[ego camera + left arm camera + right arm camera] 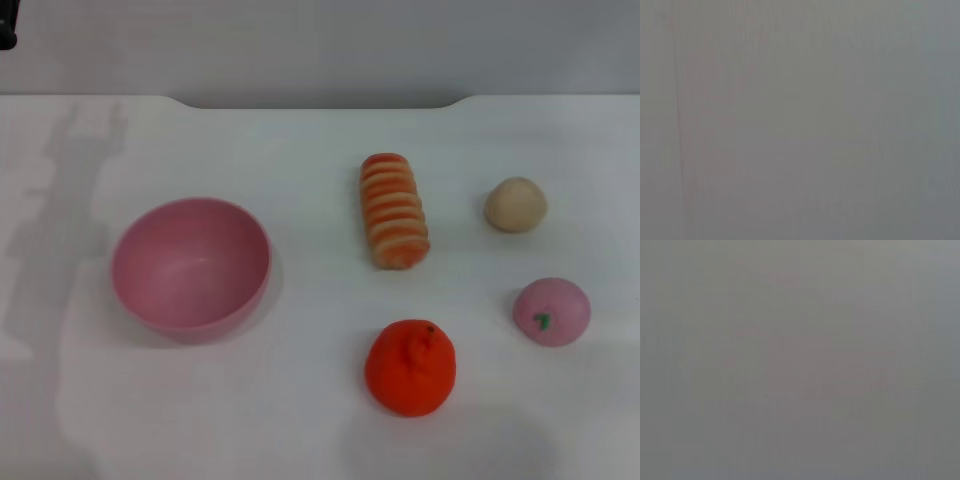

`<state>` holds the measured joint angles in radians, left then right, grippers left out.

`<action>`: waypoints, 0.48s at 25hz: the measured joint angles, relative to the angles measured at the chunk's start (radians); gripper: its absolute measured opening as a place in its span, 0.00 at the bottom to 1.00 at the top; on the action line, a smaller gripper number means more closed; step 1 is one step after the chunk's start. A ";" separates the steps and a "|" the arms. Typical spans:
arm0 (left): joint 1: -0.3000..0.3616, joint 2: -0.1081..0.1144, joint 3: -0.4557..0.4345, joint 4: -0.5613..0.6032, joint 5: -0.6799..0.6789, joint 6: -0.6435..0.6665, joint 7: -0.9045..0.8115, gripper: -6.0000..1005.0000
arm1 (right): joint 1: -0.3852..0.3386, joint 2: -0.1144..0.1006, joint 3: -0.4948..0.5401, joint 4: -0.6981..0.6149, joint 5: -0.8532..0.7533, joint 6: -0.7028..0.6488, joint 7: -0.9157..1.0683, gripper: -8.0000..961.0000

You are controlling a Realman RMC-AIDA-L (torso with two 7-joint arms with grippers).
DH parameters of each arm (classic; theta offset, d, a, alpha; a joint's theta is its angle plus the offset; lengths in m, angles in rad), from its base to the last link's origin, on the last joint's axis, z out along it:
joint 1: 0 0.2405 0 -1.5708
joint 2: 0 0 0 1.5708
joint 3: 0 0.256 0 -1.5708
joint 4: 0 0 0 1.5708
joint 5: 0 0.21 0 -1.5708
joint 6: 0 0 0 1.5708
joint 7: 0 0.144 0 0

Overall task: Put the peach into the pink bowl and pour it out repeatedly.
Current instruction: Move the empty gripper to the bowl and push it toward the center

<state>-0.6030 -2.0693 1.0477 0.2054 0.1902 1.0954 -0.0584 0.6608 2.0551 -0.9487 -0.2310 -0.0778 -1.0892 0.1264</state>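
Note:
The peach [551, 311], small, round and pale pink with a green leaf mark, rests on the white table at the right of the head view. The pink bowl [190, 264] stands upright and empty on the left side of the table, far from the peach. Only a dark bit of the left gripper shows in the head view, at the top left edge. Both wrist views show only a flat grey field with nothing recognisable in it.
A bumpy orange fruit [410, 367] sits near the front, left of the peach. A striped orange-and-cream roll [393, 210] lies in the middle. A beige ball [516, 204] sits behind the peach. The table's far edge [320, 100] runs along the back.

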 joint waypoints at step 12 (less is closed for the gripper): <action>0.006 0.000 0.000 -0.008 0.000 0.003 -0.002 0.56 | 0.003 0.007 -0.001 -0.001 0.000 -0.007 -0.050 0.42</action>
<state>-0.5967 -2.0693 1.0475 0.1970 0.1905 1.0981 -0.0604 0.6642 2.0621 -0.9495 -0.2317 -0.0783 -1.0963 0.0766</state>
